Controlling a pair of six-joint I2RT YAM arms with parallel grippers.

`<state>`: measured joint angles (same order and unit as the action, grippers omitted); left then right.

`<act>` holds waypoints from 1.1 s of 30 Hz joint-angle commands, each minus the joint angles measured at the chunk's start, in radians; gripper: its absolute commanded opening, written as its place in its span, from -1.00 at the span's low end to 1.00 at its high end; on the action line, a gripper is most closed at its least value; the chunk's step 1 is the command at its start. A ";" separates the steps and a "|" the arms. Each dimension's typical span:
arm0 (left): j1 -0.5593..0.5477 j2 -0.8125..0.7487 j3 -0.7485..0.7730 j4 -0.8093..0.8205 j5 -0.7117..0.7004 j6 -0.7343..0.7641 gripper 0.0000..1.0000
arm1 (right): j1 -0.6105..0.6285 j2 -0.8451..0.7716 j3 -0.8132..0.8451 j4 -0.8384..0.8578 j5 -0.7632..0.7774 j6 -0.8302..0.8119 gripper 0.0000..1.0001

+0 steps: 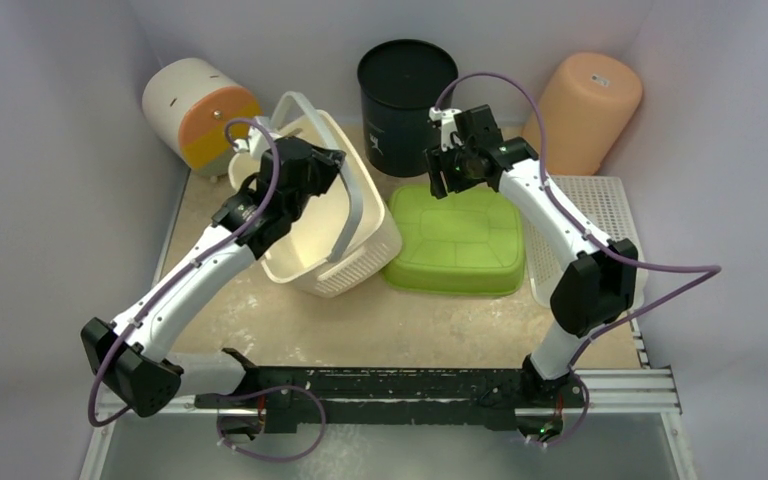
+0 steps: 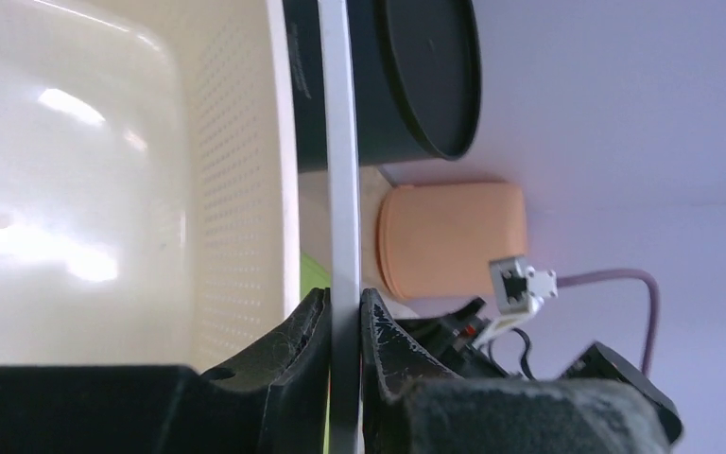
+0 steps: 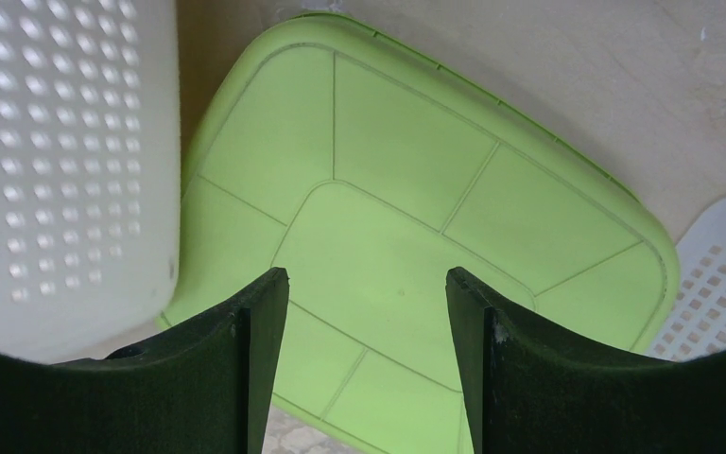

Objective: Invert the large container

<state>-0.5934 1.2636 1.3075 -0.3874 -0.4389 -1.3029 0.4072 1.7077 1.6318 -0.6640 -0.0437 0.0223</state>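
My left gripper (image 2: 345,322) is clamping the handle (image 2: 338,142) of the cream basket (image 1: 310,228), which is tilting just left of the lime-green tub (image 3: 388,170). The right gripper (image 3: 367,279) is hovering open above the tub, so I'm aiming to roll the basket slowly away from it.

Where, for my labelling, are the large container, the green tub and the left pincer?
large container (image 1: 312,240): top view, inside surface.
green tub (image 1: 455,240): top view, upturned base.
left pincer (image 2: 344,307): left wrist view, between its fingertips.

Cream perforated basket (image 1: 358,266), seemingly tilted, bail handle (image 1: 359,200) raised, left of centre
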 commanded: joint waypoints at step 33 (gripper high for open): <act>-0.023 -0.038 0.008 -0.312 -0.242 0.188 0.15 | -0.002 -0.072 -0.069 0.030 0.002 -0.003 0.34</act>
<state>-0.6163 1.1904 1.2442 -0.7311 -0.6506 -1.1835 0.4072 1.6917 1.5673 -0.6498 -0.0437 0.0196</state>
